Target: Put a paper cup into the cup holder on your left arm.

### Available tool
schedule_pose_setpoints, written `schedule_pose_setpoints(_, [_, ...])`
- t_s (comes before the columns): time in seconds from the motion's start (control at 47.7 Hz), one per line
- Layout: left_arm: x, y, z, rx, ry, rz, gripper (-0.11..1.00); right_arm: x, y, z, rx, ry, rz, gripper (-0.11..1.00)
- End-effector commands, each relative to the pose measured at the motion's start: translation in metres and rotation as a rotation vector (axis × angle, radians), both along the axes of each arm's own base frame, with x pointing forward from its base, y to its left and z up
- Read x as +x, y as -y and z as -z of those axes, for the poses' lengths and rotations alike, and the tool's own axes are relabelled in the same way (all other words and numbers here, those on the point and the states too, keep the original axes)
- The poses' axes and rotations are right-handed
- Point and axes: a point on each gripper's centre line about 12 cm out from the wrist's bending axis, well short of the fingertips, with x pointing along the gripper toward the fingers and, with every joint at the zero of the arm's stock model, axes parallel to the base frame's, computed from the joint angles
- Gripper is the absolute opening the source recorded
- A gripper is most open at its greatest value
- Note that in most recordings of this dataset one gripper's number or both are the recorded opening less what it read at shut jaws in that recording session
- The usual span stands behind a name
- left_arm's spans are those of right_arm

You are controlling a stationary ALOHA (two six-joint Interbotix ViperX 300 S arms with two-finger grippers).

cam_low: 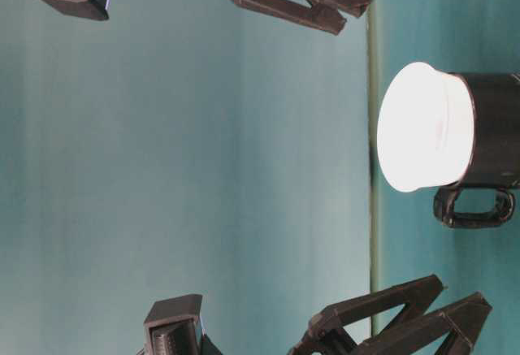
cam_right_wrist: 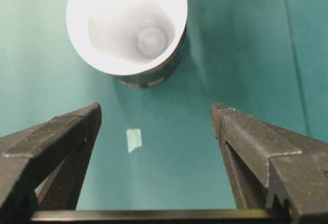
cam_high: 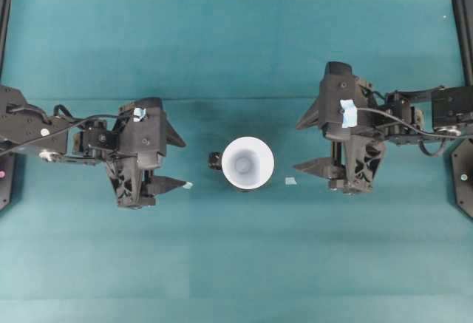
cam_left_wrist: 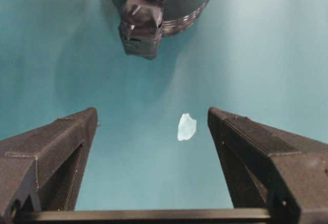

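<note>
The paper cup (cam_high: 247, 162) sat upright inside the cup holder (cam_high: 215, 162), mid-worktop (cam_high: 236, 264) between both arms. The left gripper (cam_high: 171, 162) and the right gripper (cam_high: 313, 145) each stood released with jaws spread wide, holding nothing, apart from the cup on either side.

White paper cup (cam_high: 247, 162) at frame centre, glossy black cup holder (cam_low: 491, 140), plain teal table (cam_high: 236, 49), pale blue tape scraps (cam_high: 290, 181), black grippers at both sides
</note>
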Motion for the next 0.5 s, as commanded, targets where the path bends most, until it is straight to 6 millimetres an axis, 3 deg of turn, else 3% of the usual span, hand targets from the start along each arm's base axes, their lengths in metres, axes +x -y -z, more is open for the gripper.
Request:
schedule_pose_setpoints(0.0, [0.0042, 0.0009, -0.0064, 0.002, 0.023, 0.004, 0.90, 0.0018, -0.0006, -0.0094, -0.003, 0.041, -0.001, 0.91])
schedule_pose_setpoints(0.482, [0.0064, 0.0003, -0.0078, 0.002, 0.028, 0.003, 0.88, 0.0025, -0.0006, -0.0094, -0.004, 0.046, -0.001, 0.91])
